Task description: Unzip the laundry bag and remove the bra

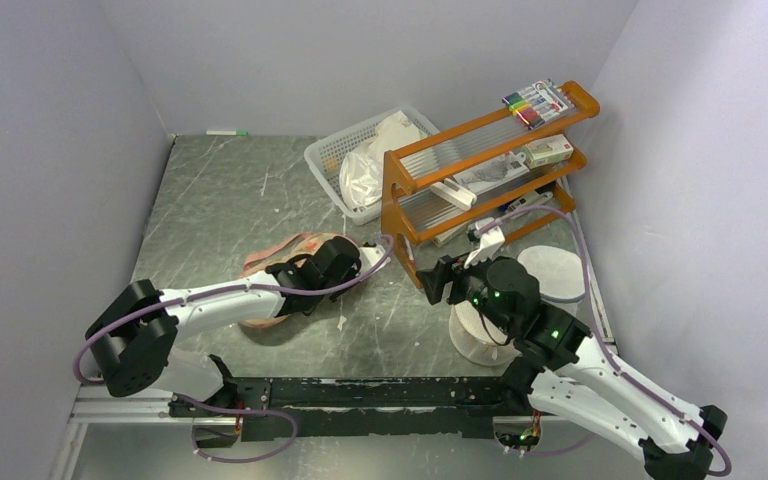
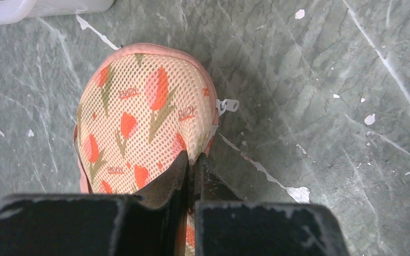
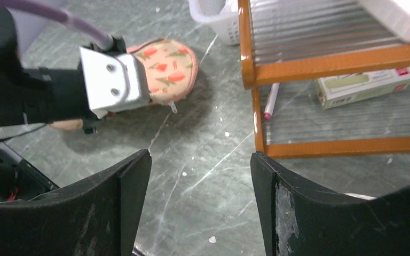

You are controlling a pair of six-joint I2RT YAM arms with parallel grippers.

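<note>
The laundry bag (image 1: pixel 295 243) lies flat on the table, a peach mesh pouch with red-orange flowers and a pink rim. It shows large in the left wrist view (image 2: pixel 139 112), and its white zip pull (image 2: pixel 228 105) sits at the right edge, zip closed. My left gripper (image 2: pixel 194 160) is shut, pinching the bag's near right edge; it also shows from above (image 1: pixel 345 256). The right wrist view shows the bag (image 3: pixel 171 66) behind the left wrist. My right gripper (image 3: pixel 200 160) is open and empty above bare table right of the bag (image 1: pixel 440 280). The bra is hidden.
An orange rack (image 1: pixel 480 160) with boxes and pens stands at the back right. A white basket (image 1: pixel 345 160) with plastic bags sits left of it. A white mesh drum (image 1: pixel 480 338) and a white round disc (image 1: pixel 555 272) lie under my right arm.
</note>
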